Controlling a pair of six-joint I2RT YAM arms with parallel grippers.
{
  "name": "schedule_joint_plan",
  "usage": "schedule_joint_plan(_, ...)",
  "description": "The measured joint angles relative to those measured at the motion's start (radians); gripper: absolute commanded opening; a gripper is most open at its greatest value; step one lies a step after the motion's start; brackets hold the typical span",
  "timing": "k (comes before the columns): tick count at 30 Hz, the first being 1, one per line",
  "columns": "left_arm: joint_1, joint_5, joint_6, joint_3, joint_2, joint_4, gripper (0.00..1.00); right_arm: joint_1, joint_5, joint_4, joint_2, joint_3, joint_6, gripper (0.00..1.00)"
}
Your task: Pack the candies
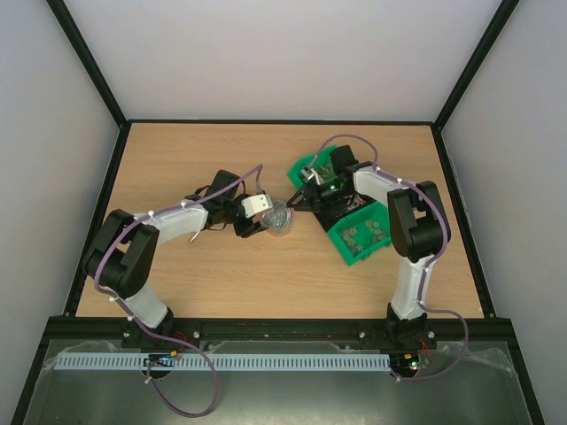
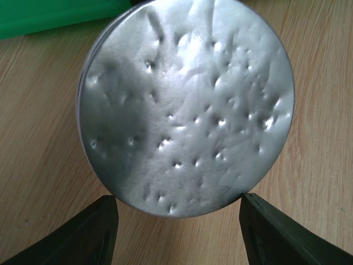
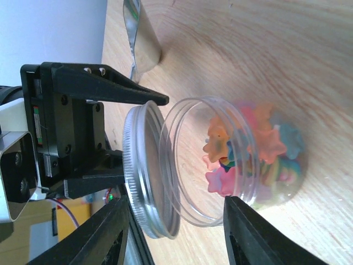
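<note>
The candies (image 3: 248, 149), small star shapes in pink, orange, yellow and green, fill the bottom of a clear round jar (image 3: 193, 212). The jar (image 1: 280, 218) stands mid-table. A dented round silver lid (image 2: 187, 105) sits askew at the jar's mouth, and the right wrist view shows the underside of the lid (image 3: 144, 171). My left gripper (image 2: 179, 207) has its fingertips at the lid's near rim, one on each side; whether they pinch it does not show. My right gripper (image 3: 176, 201) is open, with a finger on either side of the jar.
Two green bins stand right of the jar: one (image 1: 339, 245) holds loose candies, and the other (image 1: 301, 168) lies behind the right arm. A green bin edge (image 2: 49, 16) shows beyond the lid. A shiny metal piece (image 3: 140, 38) stands on the wood left of the jar.
</note>
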Motion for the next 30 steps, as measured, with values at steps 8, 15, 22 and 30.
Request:
schedule_joint_plan(8, 0.0, 0.0, -0.026, 0.019, 0.008, -0.003, 0.63, -0.021, 0.064, -0.049, 0.0, 0.039, -0.035, 0.79)
schedule_joint_plan(15, 0.0, 0.0, -0.048, 0.033, 0.008, -0.004, 0.63, -0.023, 0.134, -0.055, -0.001, 0.044, -0.044, 0.75)
schedule_joint_plan(22, 0.0, 0.0, -0.073, 0.038, 0.008, -0.011, 0.63, -0.015, 0.166, -0.05, -0.001, 0.044, -0.037, 0.64)
schedule_joint_plan(30, 0.034, 0.064, -0.097, 0.076, 0.0, -0.086, 0.63, 0.004, 0.212, -0.035, -0.001, 0.044, -0.03, 0.54)
